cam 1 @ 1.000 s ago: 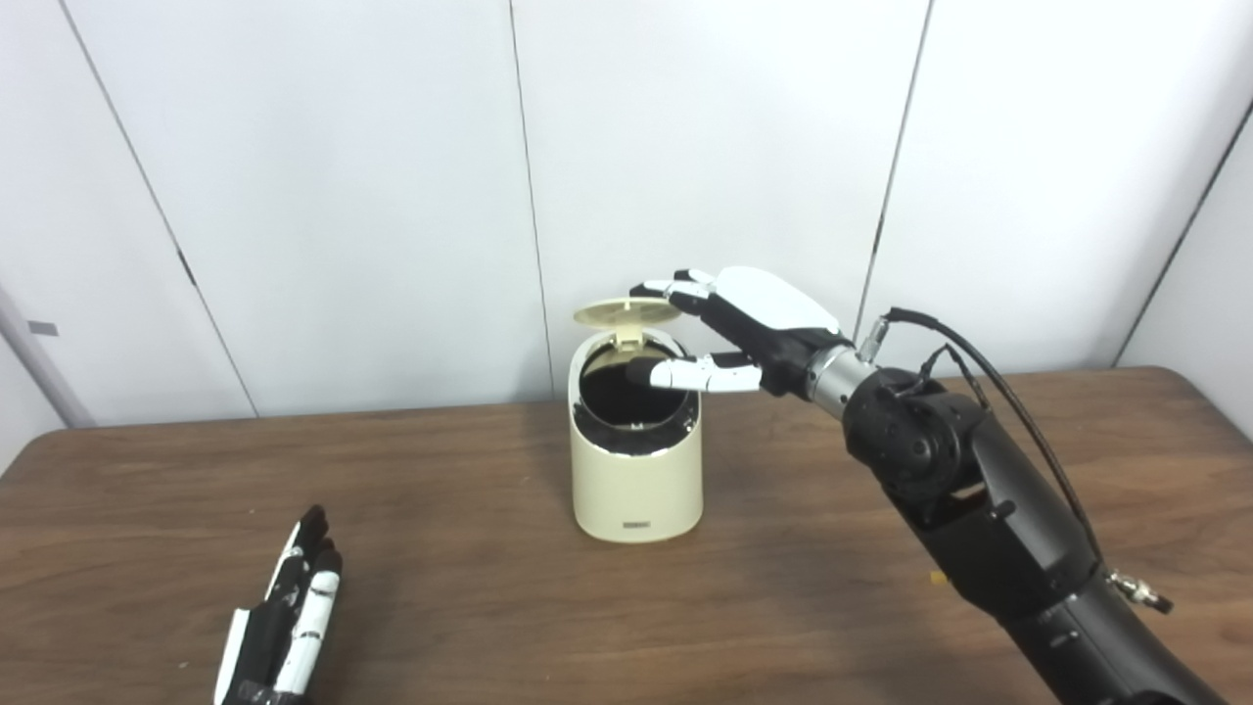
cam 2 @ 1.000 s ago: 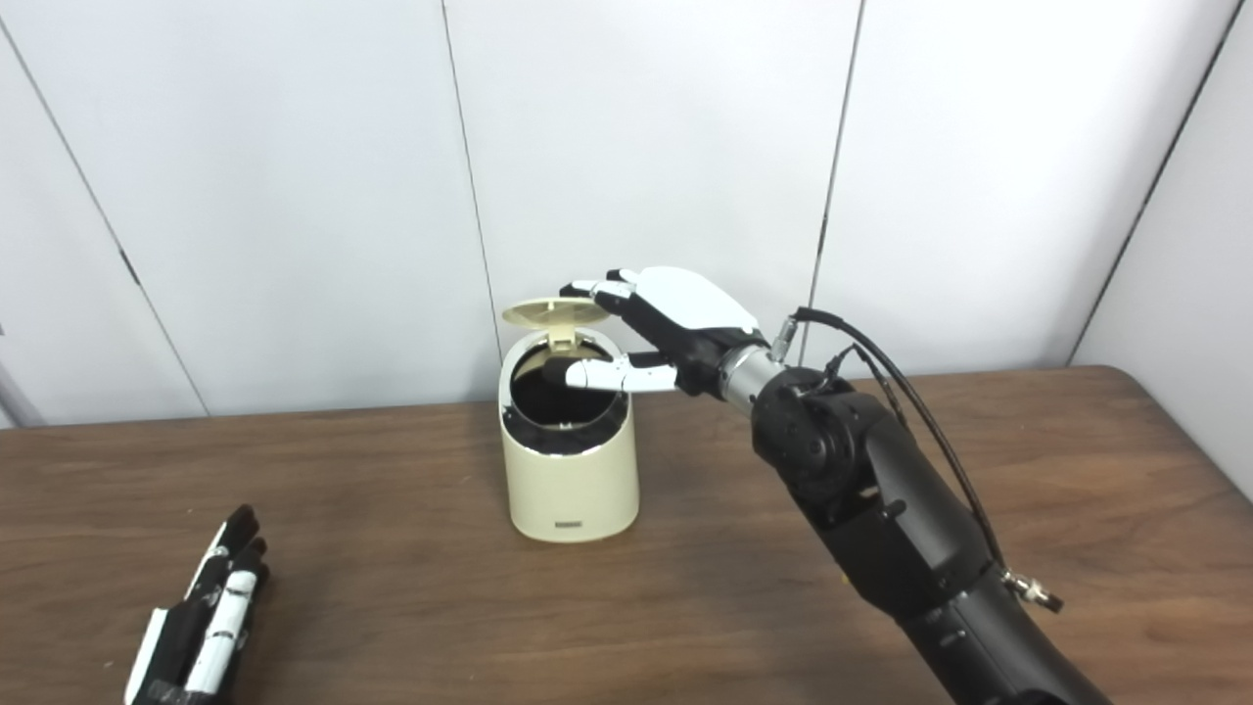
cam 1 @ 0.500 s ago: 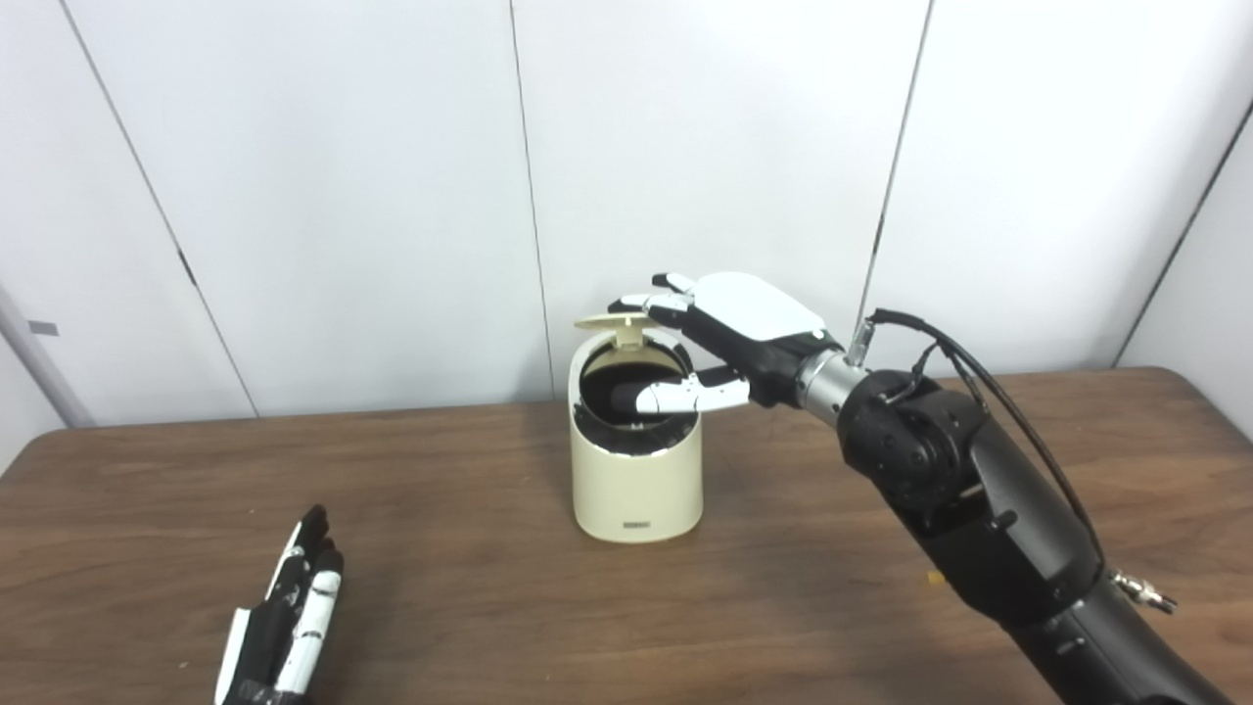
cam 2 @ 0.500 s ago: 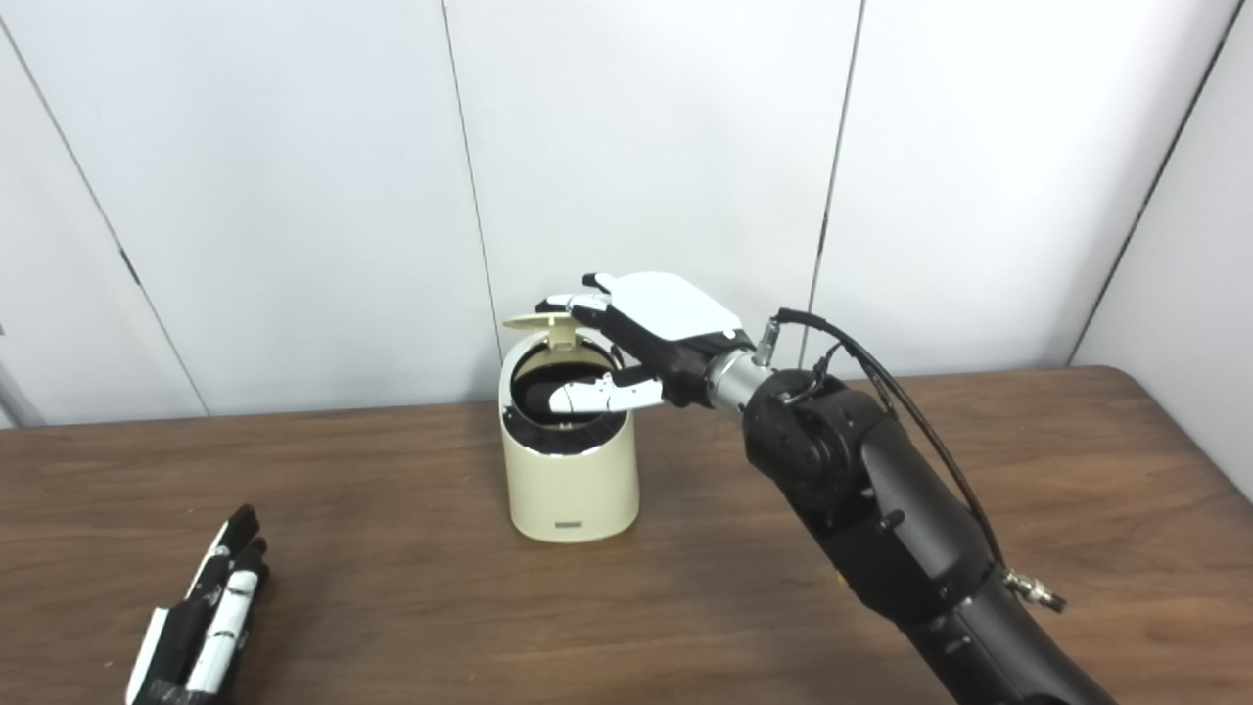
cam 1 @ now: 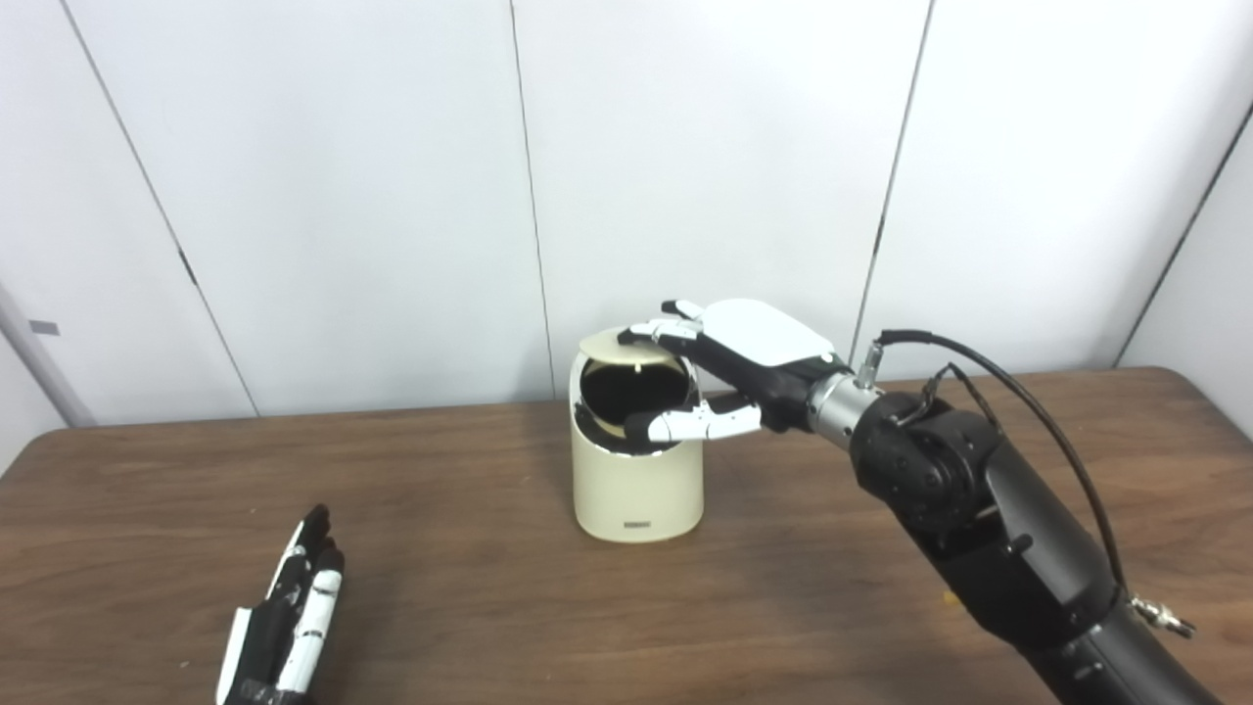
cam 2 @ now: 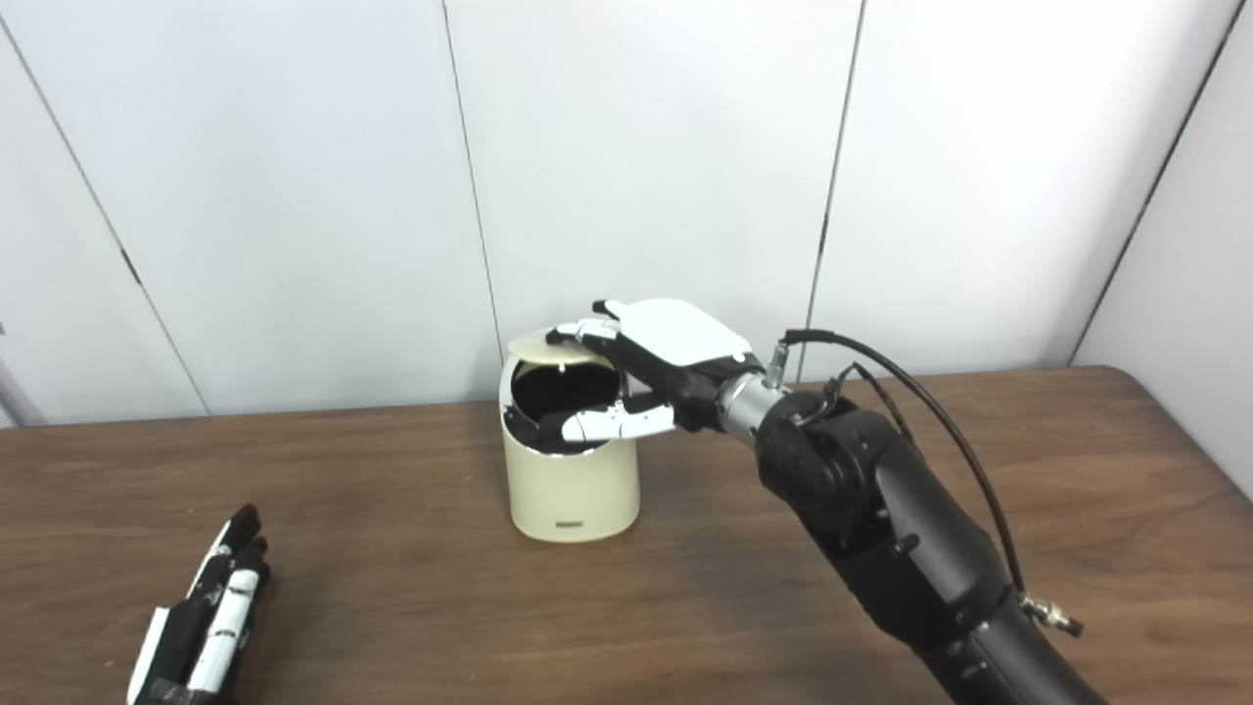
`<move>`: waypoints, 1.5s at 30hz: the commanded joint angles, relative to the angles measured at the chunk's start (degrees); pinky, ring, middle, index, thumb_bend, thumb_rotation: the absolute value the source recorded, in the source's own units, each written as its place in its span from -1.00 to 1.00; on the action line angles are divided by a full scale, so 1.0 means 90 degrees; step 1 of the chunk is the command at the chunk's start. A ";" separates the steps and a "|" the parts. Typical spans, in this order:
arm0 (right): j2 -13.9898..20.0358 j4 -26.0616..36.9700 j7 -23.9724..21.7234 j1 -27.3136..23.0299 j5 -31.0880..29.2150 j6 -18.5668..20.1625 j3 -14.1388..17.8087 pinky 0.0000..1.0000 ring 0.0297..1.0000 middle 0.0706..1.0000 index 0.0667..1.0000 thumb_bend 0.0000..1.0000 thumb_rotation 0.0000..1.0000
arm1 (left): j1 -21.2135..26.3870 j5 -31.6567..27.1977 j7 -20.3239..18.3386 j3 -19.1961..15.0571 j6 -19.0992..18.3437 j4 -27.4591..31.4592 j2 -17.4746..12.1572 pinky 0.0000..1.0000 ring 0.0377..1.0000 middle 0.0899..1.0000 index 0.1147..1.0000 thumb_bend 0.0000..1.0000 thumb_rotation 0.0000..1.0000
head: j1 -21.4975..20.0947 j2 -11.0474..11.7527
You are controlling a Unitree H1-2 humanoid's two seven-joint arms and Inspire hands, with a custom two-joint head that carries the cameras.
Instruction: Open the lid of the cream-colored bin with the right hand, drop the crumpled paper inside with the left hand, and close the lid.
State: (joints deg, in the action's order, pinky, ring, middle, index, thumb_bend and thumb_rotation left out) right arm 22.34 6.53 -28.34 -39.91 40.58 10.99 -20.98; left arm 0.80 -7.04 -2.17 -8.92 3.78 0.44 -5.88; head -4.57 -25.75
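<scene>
A brown wooden table (cam 1: 470, 587) stands against white wall panels (cam 1: 343, 196). On it, toward the back, stands the cream-colored bin (cam 1: 636, 480), its dark mouth showing beneath a lid (cam 1: 626, 345) tilted partway down. The right hand (cam 1: 729, 367) reaches over the bin, fingers (cam 1: 651, 333) spread and resting on the lid's top, thumb (cam 1: 685, 424) at the front rim, gripping nothing. The left hand (cam 1: 284, 622) lies flat and empty at the near left edge, fingers extended. The crumpled paper cannot be seen.
</scene>
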 commanded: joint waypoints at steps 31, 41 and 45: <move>0.0232 0.0352 0.0061 0.0329 0.0179 -0.0578 0.0124 0.94 1.00 0.89 0.73 0.23 1.00 | -0.0139 -0.0052 0.0036 0.0049 0.0142 -0.0139 0.0172 1.00 0.98 0.98 0.94 -0.06 0.37 | 0.0117 -0.0288; 0.0262 0.0440 0.0028 0.0501 0.0303 -0.0730 0.0096 0.98 1.00 0.92 0.72 0.22 1.00 | -0.0119 -0.0026 0.0081 0.0054 0.0028 -0.0049 0.0181 1.00 0.99 0.98 0.94 -0.05 0.39 | 0.0141 -0.0370; 0.0260 0.0487 0.0010 0.0571 0.0339 -0.0755 0.0099 0.98 1.00 0.91 0.71 0.24 1.00 | -0.0122 -0.0021 0.0094 0.0059 -0.0004 -0.0019 0.0191 1.00 1.00 0.99 0.94 -0.02 0.41 | 0.0158 -0.0403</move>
State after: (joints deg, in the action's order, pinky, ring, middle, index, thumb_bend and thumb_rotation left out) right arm 23.54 9.58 -28.43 -33.75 43.28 5.23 -20.60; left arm 0.80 -7.01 -1.78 -8.98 3.51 0.74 -5.55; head -3.08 -29.35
